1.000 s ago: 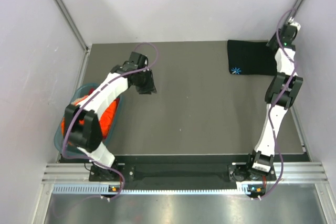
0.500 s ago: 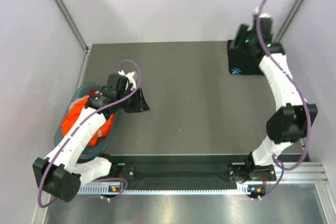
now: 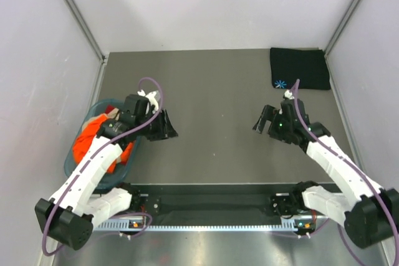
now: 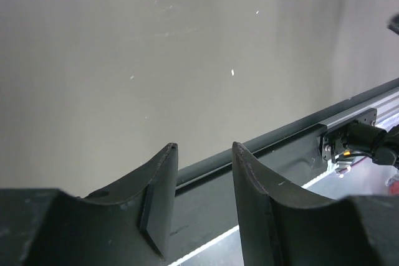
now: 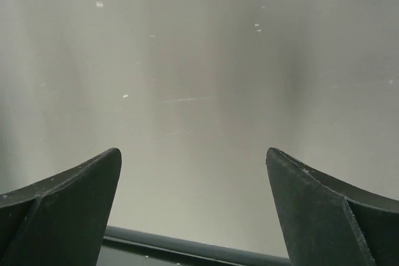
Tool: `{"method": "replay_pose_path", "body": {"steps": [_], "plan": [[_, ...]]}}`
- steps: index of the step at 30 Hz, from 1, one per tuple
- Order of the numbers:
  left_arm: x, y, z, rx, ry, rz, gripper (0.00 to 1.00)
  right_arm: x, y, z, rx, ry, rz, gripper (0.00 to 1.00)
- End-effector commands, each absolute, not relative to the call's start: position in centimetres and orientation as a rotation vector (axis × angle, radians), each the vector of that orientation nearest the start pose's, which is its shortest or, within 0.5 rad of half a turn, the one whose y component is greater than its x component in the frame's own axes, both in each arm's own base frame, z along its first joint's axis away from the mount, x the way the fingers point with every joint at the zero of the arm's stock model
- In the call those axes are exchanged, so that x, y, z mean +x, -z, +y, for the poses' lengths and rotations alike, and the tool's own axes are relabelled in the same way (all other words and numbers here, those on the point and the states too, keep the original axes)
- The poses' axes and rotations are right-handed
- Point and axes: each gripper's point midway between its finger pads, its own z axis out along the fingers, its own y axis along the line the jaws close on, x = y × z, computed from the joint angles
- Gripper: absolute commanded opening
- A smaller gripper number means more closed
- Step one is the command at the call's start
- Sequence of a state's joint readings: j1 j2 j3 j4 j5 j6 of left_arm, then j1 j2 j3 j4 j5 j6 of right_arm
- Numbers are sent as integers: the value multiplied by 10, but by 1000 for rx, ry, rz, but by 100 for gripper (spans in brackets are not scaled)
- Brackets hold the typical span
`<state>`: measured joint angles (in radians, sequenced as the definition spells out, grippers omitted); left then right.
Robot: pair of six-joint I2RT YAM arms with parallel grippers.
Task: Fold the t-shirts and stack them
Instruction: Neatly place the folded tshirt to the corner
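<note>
A black t-shirt (image 3: 299,68) lies folded flat at the table's far right corner, its blue-white starburst mark toward the near left corner. An orange t-shirt (image 3: 84,144) lies crumpled in the teal basket (image 3: 70,165) at the left edge. My left gripper (image 3: 167,128) hangs just right of the basket, open, with nothing between its fingers (image 4: 159,197). My right gripper (image 3: 262,123) hovers over bare table, well in front of the black t-shirt. It is open wide and empty, and only grey table shows between its fingertips (image 5: 93,179).
The grey table (image 3: 218,104) is walled in by white panels at the back and both sides. A dark rail (image 4: 280,138) runs along the near edge, with the arm bases on it. The left arm reaches over the basket.
The right arm has swung from the black t-shirt at the far right corner back toward the near middle, and its jaws have opened wide. The left arm has drawn back beside the basket.
</note>
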<state>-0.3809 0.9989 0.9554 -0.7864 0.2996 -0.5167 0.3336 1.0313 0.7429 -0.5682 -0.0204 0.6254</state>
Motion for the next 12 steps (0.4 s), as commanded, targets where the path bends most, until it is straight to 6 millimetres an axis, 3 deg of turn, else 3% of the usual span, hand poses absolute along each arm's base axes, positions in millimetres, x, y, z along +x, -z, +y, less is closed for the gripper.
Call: {"method": "replay_pose_path", "body": {"steps": [1,4,6,12], "plan": [[215,-185,-166,-48,789,2486,46,247,-136,127,337,-560,2351,100],[220,-180,-168,-103,797,2464,47,230,-111,130,277,-585,2425,100],[225,-179,-169,-185,822,2435,48,220,-106,138,238,-649,2462,100],[205,-155,-166,-471,927,2404,49,191,-90,148,171,-779,2491,100]]}}
